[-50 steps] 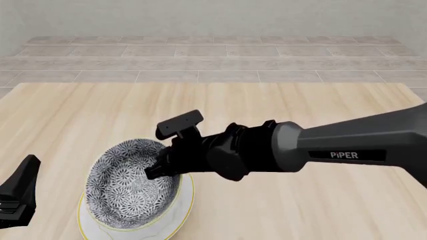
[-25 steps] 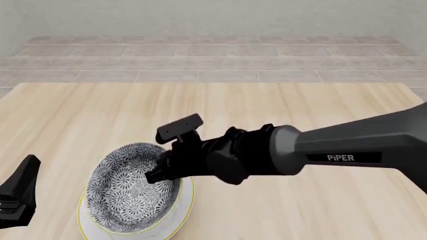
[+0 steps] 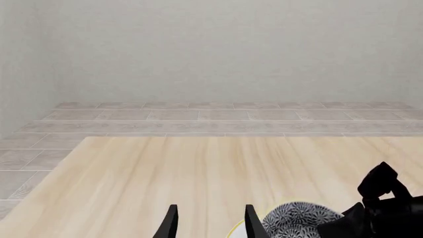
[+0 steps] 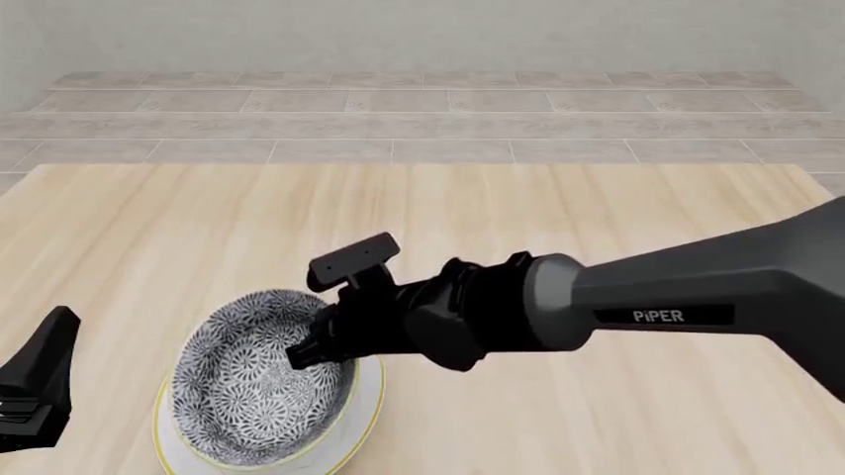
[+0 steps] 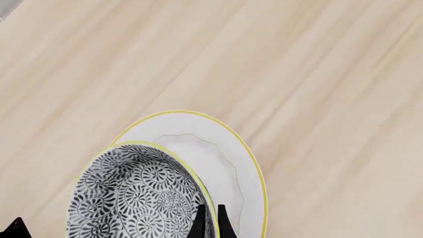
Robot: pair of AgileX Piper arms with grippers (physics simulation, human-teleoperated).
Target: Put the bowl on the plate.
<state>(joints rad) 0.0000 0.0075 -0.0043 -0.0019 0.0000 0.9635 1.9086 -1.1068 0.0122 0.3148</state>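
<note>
Bowl (image 4: 264, 381): floral-patterned, yellow-rimmed; found at the lower left of the front view, carried over the plate, seemingly tilted, so that it can be set down inside the plate's rim.
Plate (image 5: 228, 163): flat, white, yellow-rimmed; laid on the wooden table (image 4: 555, 218) under the bowl, its bare well shown beside the bowl in the right wrist view.
Right gripper (image 4: 317, 341): pinched onto the bowl's near wall, one finger inside and one outside, the rim grip being what a deep bowl allows.
Left gripper (image 3: 208, 223): fingers spread, nothing held; kept at the lower left edge, beside the plate.
Stage: placement judged nearly complete, release not yet made.
</note>
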